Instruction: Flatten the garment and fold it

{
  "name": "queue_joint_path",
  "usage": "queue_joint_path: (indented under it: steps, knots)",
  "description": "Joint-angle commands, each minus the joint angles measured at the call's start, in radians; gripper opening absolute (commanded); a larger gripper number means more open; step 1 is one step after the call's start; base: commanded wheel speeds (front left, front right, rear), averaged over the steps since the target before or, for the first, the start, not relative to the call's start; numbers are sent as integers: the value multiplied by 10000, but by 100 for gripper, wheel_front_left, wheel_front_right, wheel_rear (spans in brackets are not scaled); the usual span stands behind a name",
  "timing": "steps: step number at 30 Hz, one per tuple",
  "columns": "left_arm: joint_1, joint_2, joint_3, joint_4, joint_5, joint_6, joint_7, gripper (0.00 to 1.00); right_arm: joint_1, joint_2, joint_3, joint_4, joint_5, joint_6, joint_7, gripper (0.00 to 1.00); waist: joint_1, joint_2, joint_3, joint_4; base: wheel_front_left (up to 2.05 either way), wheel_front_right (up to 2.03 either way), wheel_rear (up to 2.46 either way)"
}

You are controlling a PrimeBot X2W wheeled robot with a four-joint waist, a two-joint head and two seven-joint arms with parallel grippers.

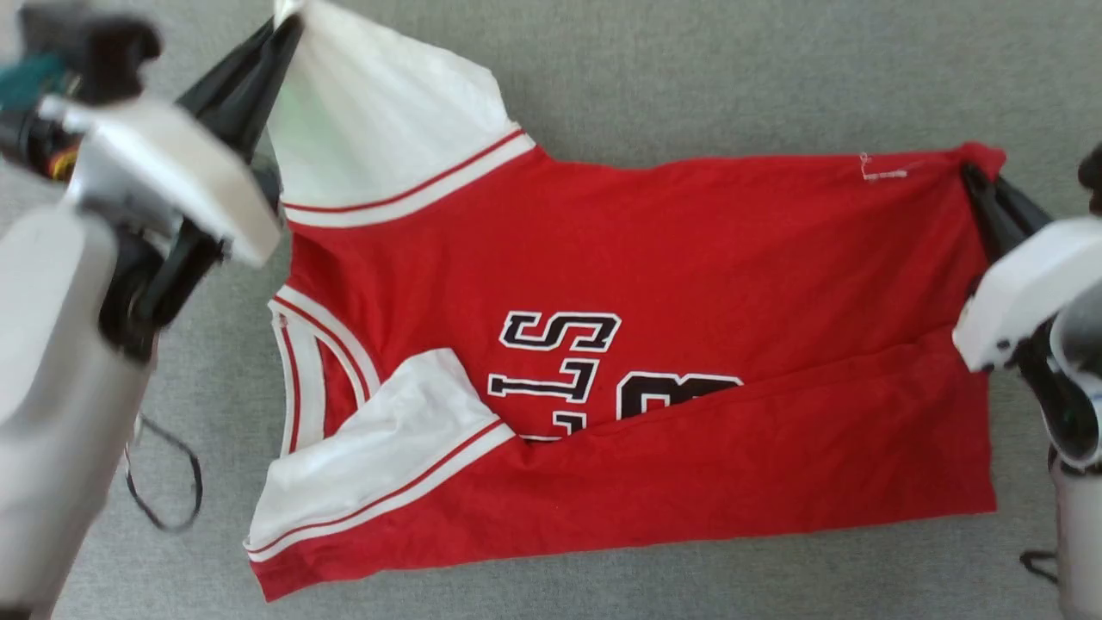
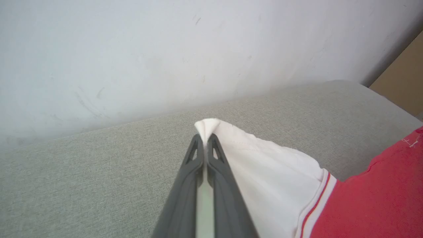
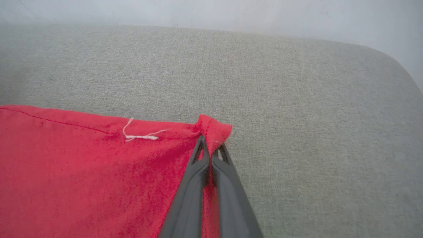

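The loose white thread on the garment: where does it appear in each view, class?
Head view: thread upper right, on the red edge.
Left wrist view: thread far right.
Right wrist view: thread left of centre, beside the right end effector.
Shared landmark: red edge of the garment.

From my seat this looks like a bare test room or lab rather than a lived-in home, though I can't be sure. The bench (image 3: 297, 82) is covered in plain grey woven fabric with a rounded corner and stands against a pale, scuffed wall (image 2: 132, 49). A tan panel (image 2: 404, 82) shows past that corner, and a loose black cable (image 1: 198, 478) loops over the fabric
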Motion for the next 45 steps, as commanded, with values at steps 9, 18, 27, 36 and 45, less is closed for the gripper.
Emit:
queue_joint_path:
  steps: [9, 18, 27, 36, 45]
  knots:
    - [3301, 784, 803, -2687, -759, 799, -1090, 0, 1733, -3, -516, -611, 530, -11, -616, 0, 0, 0, -1212, 104, 0, 0, 0]
    - [6658, 985, 819, -4129, -1347, 1583, -1577, 0, 3550, 561, -938, -1252, 882, -11, -681, 0, 0, 0, -1646, 394, 0, 0, 0]
    - [8112, 897, 190, -3315, -2131, 1658, -805, 0, 4353, 719, -630, -979, 1062, -11, -315, 0, 0, 0, -1800, 452, 0, 0, 0]
    - [7830, 372, 18, -2583, -2101, 1738, -957, 100, 4308, 902, -771, -494, 918, -11, -527, 100, 0, 0, -2215, 462, 0, 0, 0]
    - [8351, -138, 1305, -3485, -1639, 2807, -3113, 100, 4694, 1133, -1709, -1259, 1354, -11, -624, 100, 0, 0, -2707, 397, 0, 0, 0]
